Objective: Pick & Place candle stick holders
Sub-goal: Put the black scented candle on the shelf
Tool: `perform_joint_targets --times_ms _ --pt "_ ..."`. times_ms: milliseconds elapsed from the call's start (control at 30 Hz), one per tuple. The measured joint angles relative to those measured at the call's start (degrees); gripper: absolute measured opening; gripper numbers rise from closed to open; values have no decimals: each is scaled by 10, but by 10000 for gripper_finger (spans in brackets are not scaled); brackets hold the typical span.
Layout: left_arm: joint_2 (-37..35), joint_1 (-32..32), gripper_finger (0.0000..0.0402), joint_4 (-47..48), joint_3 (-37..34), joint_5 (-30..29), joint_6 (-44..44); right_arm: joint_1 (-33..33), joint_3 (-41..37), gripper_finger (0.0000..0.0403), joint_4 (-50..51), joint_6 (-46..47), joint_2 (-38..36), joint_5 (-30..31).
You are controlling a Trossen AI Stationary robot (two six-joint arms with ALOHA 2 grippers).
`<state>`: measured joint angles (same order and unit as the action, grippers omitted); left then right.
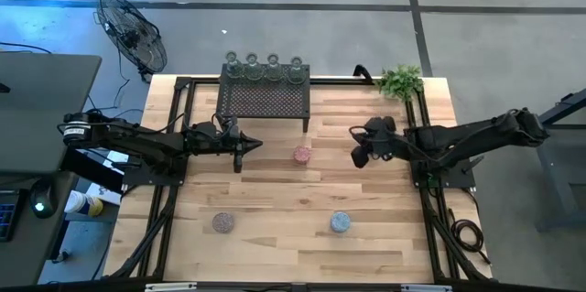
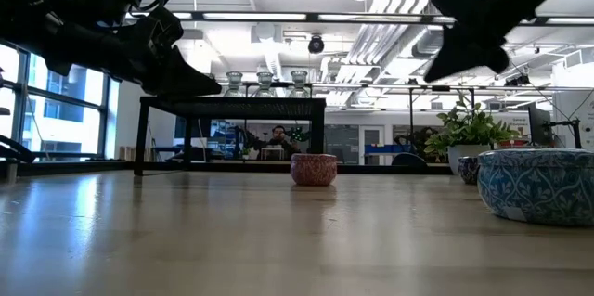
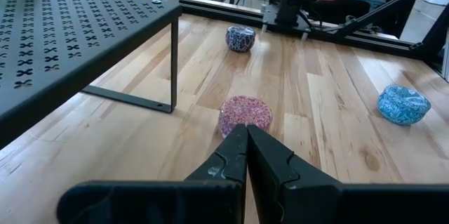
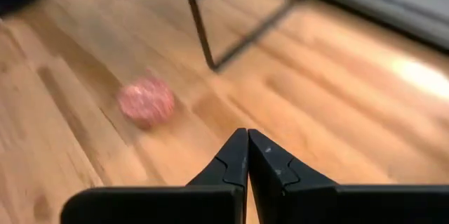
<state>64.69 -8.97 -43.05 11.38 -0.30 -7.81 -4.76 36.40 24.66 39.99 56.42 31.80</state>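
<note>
High view: rack (image 1: 265, 102) behind pink holder (image 1: 302, 155).

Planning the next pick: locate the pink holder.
In the high view, the small round pink glass candle holder sits mid-table on the wood, just in front of the black mesh rack's right leg, between the two end effectors.

You're working in an open-plan office-style lab: ceiling strip lights (image 2: 278, 16) and exposed ducts (image 2: 390, 4) overhead, tall windows (image 2: 37, 101), a floor fan (image 1: 133, 31), desks and a seated person (image 2: 278, 138) beyond both grippers.
</note>
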Motion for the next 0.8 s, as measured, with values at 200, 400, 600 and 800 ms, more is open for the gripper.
perform_joint_targets --times_ms 200,400,600,800 --pt "0 0 5 1 0 4 -4 0 9 1 141 136 0 -26" --pt "0 0 5 3 0 9 -3 14 21 4 253 220 0 -32" --pt "0 0 5 6 0 9 -2 62 21 37 320 282 2 -68" --pt "0 0 5 8 0 9 -5 102 21 134 310 248 3 -103"
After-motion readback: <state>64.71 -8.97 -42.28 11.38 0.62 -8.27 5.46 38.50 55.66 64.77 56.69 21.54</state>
